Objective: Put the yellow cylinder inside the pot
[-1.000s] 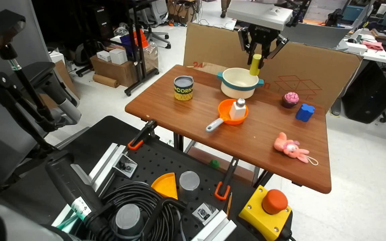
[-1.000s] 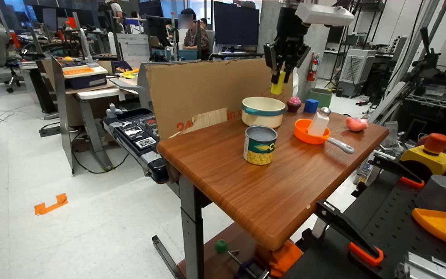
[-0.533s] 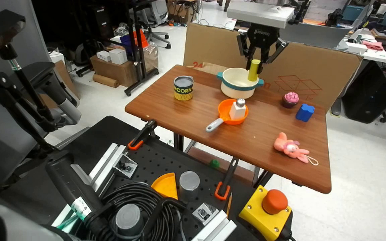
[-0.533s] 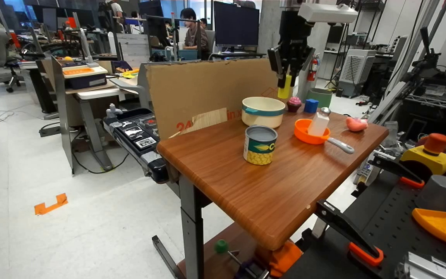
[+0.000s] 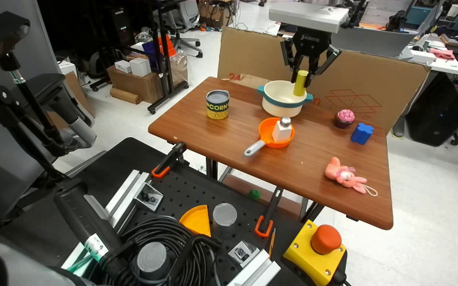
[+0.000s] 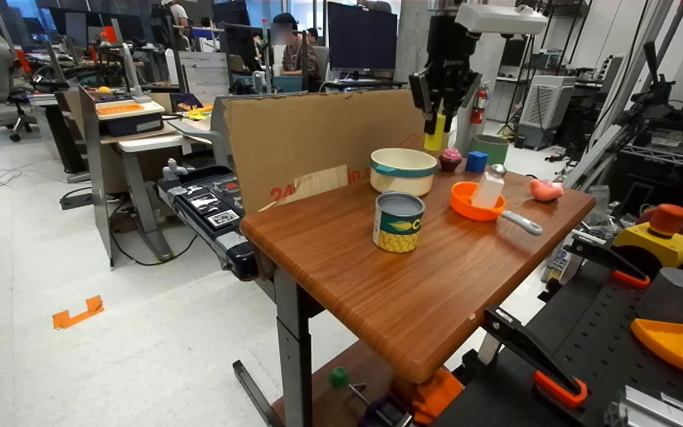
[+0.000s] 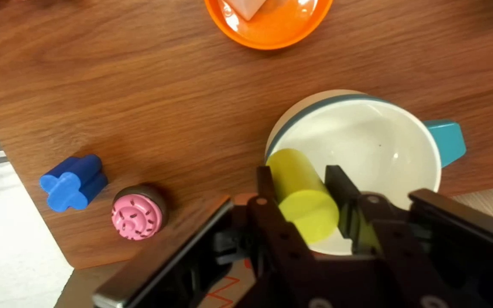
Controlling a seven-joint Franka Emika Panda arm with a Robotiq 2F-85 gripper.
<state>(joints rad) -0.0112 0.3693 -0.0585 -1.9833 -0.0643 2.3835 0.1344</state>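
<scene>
- hanging nearly upright, with a slight lean in both exterior views, the yellow cylinder [image 7: 303,194] is off the table [image 6: 341,237] and at the edge of the pot [image 7: 379,145], not yet resting inside.
- the gripper [image 7: 301,177] holds it: the fingers [image 7: 340,192] stand narrow, one along each side, and the cylinder's lower end sticks out below their tips.
- the coming move, i judge, turns on that lower end against the pot's rim. in the wrist view it overlaps the left edge of the mouth, with the bare white inside spreading to its right.
- in an exterior view the cylinder [image 5: 300,83] covers the right end of the mouth, near a teal handle [image 5: 309,97]; in an exterior view its lower end [image 6: 433,144] shows just above the mouth's right edge.
- easing it toward the pot's middle before lowering looks safer; going straight down might catch the rim.
- hard to tell: how high the lower end stands over the rim, and whether it is partly outside.
- hidden: in the wrist view the gripper covers part of the pot's lower edge.
- cut off: the orange pan [image 7: 280,34] and the white shaker [image 7: 245,6], at the wrist view's top edge.
</scene>
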